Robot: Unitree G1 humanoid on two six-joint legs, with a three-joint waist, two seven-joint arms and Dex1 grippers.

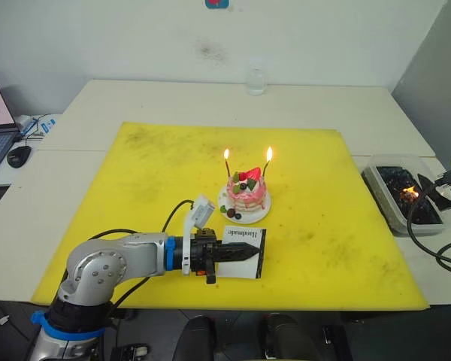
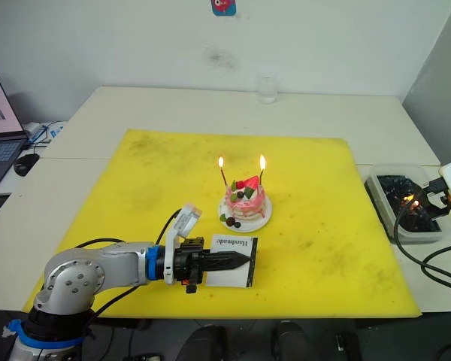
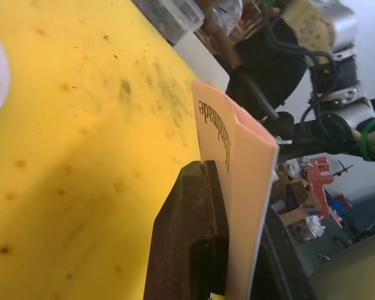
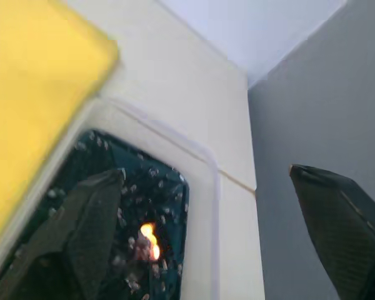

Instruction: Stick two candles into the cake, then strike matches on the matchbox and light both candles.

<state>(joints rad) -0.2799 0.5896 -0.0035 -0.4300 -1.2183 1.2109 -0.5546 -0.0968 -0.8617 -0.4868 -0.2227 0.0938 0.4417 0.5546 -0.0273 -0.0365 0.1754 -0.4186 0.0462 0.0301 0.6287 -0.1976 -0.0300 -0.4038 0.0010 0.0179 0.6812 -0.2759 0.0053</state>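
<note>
Both candles (image 1: 226, 161) burn upright in the cake (image 1: 246, 195) mid-mat, the left gripper (image 2: 237, 262) clamps the matchbox (image 2: 237, 244), and the spread-fingered right gripper (image 4: 206, 237) should leave the lit match (image 4: 147, 242) in the tray (image 1: 379, 183).

Left wrist view: matchbox clamped edge-on over the yellow mat.

The left gripper (image 3: 228, 250) has its dark fingers (image 3: 184, 231) closed on either side of the matchbox (image 3: 237, 169), which stands on edge between them and juts out past the fingertips; black lettering reading "Handmade" runs along its pale face. Beside it spreads the yellow mat (image 3: 75, 144), scuffed with dark smudges and dotted with small orange marks. Past the mat's far edge lies a strip of pale surface (image 3: 203, 59) and a clear plastic container (image 3: 175, 15). Beyond that, black cables and robot hardware (image 3: 325, 94), blurred.
</note>
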